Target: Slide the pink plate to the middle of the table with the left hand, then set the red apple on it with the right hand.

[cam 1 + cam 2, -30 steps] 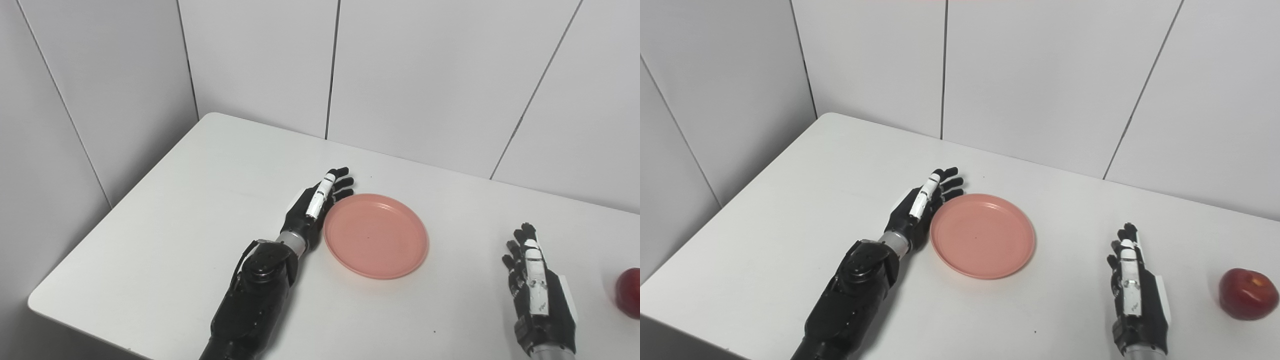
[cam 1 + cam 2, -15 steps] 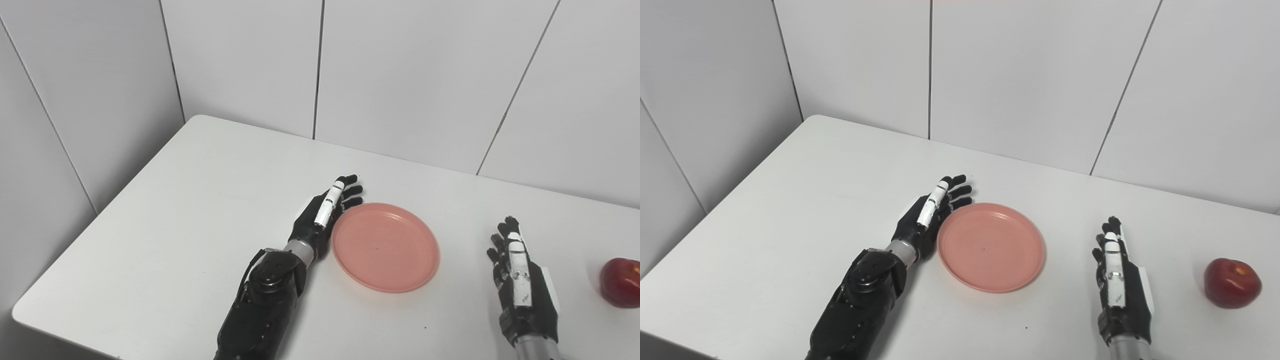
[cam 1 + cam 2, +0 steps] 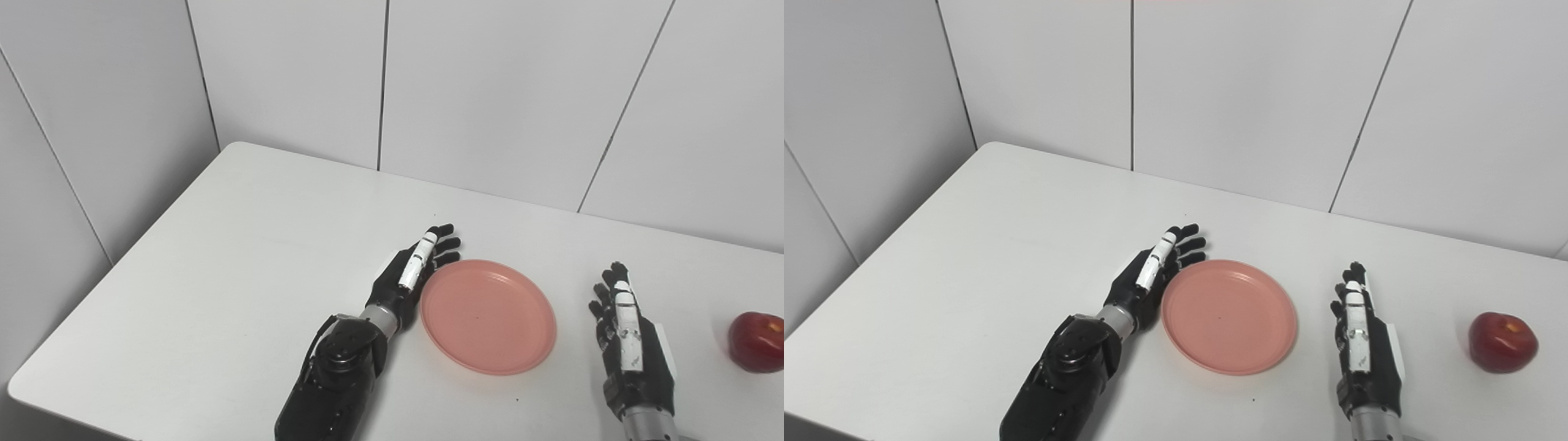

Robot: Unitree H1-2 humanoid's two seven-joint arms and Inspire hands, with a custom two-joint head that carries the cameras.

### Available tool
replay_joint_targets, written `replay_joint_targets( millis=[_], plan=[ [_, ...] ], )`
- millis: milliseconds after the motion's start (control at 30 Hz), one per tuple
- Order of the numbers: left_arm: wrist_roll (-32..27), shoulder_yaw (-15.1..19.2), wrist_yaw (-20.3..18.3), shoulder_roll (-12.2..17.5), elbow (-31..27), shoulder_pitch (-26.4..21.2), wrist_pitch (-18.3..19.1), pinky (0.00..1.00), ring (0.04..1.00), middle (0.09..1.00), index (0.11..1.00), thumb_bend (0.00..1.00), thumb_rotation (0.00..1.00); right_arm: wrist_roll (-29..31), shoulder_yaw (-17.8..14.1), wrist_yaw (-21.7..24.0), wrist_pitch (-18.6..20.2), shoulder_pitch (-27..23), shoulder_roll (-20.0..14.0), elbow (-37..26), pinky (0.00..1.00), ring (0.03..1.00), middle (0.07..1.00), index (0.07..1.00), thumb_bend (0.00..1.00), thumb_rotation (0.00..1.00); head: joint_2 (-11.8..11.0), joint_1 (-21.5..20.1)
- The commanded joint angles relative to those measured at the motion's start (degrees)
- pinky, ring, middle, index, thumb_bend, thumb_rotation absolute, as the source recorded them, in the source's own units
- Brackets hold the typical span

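**Two hands on the counter, plate between them, apple off to one side**

Two black robot hands lie low on the white counter (image 3: pixel 245 245), and we see a pink plate (image 3: pixel 488 316) resting flat between them. The left hand (image 3: pixel 411 275) sits edge-on against the plate's left rim, fingers (image 3: pixel 442 245) stretched straight and slightly fanned toward the back wall (image 3: pixel 490 92), holding nothing; its palm side faces the plate and appears to touch the rim, though we cannot be sure of contact along its whole length. The forearm behind it runs down to the bottom edge of the picture.

To the right of the plate, just beside it but apart from it, the right hand (image 3: pixel 1360 343) rests edge-on with its palm side toward the plate, fingers extended and pointing toward the wall, likewise empty. A white strip runs along the back of one finger on each hand.

The red apple (image 3: pixel 1502 342) stands upright on the counter well to the right of the right hand, near the picture's right edge, its stem dimple showing a yellowish patch. Nothing touches it. The plate carries nothing; we make out only a tiny dark speck near its centre. It lies roughly midway across the counter's visible width, nearer the front edge than the panelled wall behind.
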Motion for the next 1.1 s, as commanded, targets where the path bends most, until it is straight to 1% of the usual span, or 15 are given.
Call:
replay_joint_targets(
  millis=[0, 200, 300, 433, 633, 800, 833, 867, 1067],
  plan=[
    [0.02, -1.01, -1.41, -0.82, -0.94, 0.26, 2.41, 0.86, 0.877, 0.893, 0.878, 0.36, 1.0, -0.33, 0.21, -0.08, -1.84, -2.05, 0.3, -2.23, 1.0, 0.989, 1.0, 1.0, 0.2, 1.0, 0.1, -0.27],
    [-0.17, -1.12, -1.8, -0.67, -1.61, 0.64, 2.62, 0.87, 0.883, 0.898, 0.881, 0.36, 1.0, -0.68, 0.35, -0.33, -2.48, -2.04, 0.45, -1.97, 1.0, 0.977, 0.991, 0.999, 0.21, 1.0, 0.52, -1.42],
    [-0.21, -0.67, -1.65, -0.63, -1.87, 0.61, 3.19, 0.87, 0.881, 0.894, 0.877, 0.36, 1.0, -1.47, 0.6, -0.6, -2.35, -2.07, 0.53, -1.98, 1.0, 0.967, 0.982, 0.992, 0.22, 1.0, 0.84, -2.58],
    [-0.32, -0.3, -1.88, -0.32, -1.9, 0.64, 3.07, 0.87, 0.881, 0.895, 0.877, 0.36, 1.0, -1.54, 0.65, -0.61, -2.49, -2.24, 0.74, -1.68, 1.0, 0.964, 0.981, 0.99, 0.22, 1.0, 1.11, -3.8],
    [-0.11, 0.45, -1.4, -0.03, -2.4, 1.18, 3.17, 0.86, 0.872, 0.882, 0.87, 0.37, 1.0, -2.85, 1.25, -0.96, -2.57, -2.26, 0.9, -1.74, 1.0, 0.956, 0.974, 0.984, 0.22, 1.0, 1.84, -7.73],
    [-0.34, 1.09, -1.61, 0.19, -2.85, 1.56, 2.85, 0.88, 0.882, 0.89, 0.881, 0.37, 1.0, -3.17, 1.38, -1.23, -2.06, -2.49, 1.12, -1.98, 1.0, 0.954, 0.978, 0.984, 0.23, 1.0, 1.9, -8.06],
    [-0.33, 1.26, -1.6, 0.21, -2.9, 1.58, 2.77, 0.88, 0.882, 0.89, 0.881, 0.37, 1.0, -3.4, 1.39, -1.28, -1.84, -2.59, 1.09, -2.05, 1.0, 0.954, 0.978, 0.984, 0.23, 1.0, 2.01, -10.29],
    [-0.33, 1.42, -1.65, 0.26, -2.96, 1.63, 2.62, 0.88, 0.884, 0.892, 0.881, 0.37, 1.0, -3.6, 1.39, -1.31, -1.63, -2.68, 1.06, -2.16, 1.0, 0.952, 0.978, 0.984, 0.23, 1.0, 2.1, -10.95],
    [0.0, 2.08, -2.1, 0.83, -3.44, 2.04, 1.95, 0.88, 0.888, 0.895, 0.883, 0.38, 1.0, -3.39, 1.04, -0.9, -1.51, -3.41, 0.7, -2.47, 1.0, 0.957, 0.977, 0.986, 0.27, 1.0, 2.5, -12.92]
  ],
)
